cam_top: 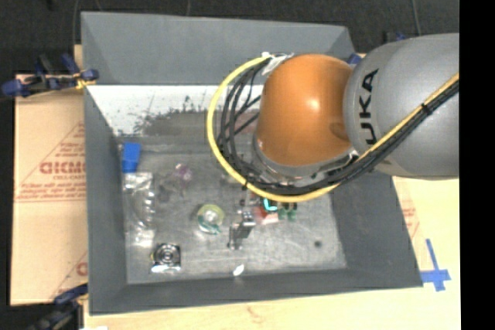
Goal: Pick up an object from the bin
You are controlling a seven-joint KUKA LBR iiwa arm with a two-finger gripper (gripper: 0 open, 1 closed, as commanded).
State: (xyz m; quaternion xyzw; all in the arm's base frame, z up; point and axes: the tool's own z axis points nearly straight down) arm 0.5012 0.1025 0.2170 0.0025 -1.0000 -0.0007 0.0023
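step: approach, I judge | claw point(238, 232) low over bin point(104, 205) floor centre, spread or pinched: can't tell | round green-white cap point(209, 219) just beside, claw's 9 o'clock | next: I'd centre over it, then close

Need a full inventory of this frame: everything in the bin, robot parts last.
bin: 1, grey, mid-frame
block: 1, blue, far left wall
plastic piece: 1, clear, below the block
metal disc: 1, silver, near-left corner
round thing: 1, pale green, centre
scrap: 1, white, near wall
red bit: 1, red, just right of centre
green bit: 1, green, beside the red one
gripper: 1, grey, low over centre
arm: 1, grey, orange cover, from right
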